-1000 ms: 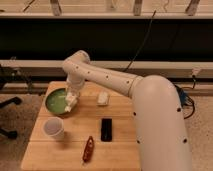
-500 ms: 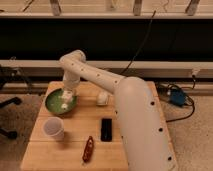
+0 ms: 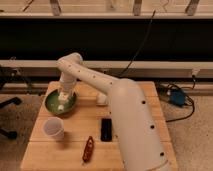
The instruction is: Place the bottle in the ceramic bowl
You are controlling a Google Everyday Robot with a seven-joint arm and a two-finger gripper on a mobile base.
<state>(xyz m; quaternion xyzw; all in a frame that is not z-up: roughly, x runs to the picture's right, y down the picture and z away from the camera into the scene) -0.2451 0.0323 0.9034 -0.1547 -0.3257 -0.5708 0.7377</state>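
swung left from the bowl's (image 3: 60,102) right rim to above its centre, tool (image 3: 63,97) now lowered into the bowl, bottle (image 3: 62,99) carried along and let go inside it, arm bent further over

White arm over a green bowl on a pale wooden table.

The gripper (image 3: 64,96), white like its arm (image 3: 125,115), is hanging over the green bowl (image 3: 51,103), whose centre is showing paler. The white bottle (image 3: 61,106) is lying in the bowl. A translucent white cup (image 3: 53,128) is standing on the light tan table (image 3: 150,105), near a black slab (image 3: 106,129), a red-brown stick (image 3: 88,149) and a pale block (image 3: 102,98). The background is showing a dark band.
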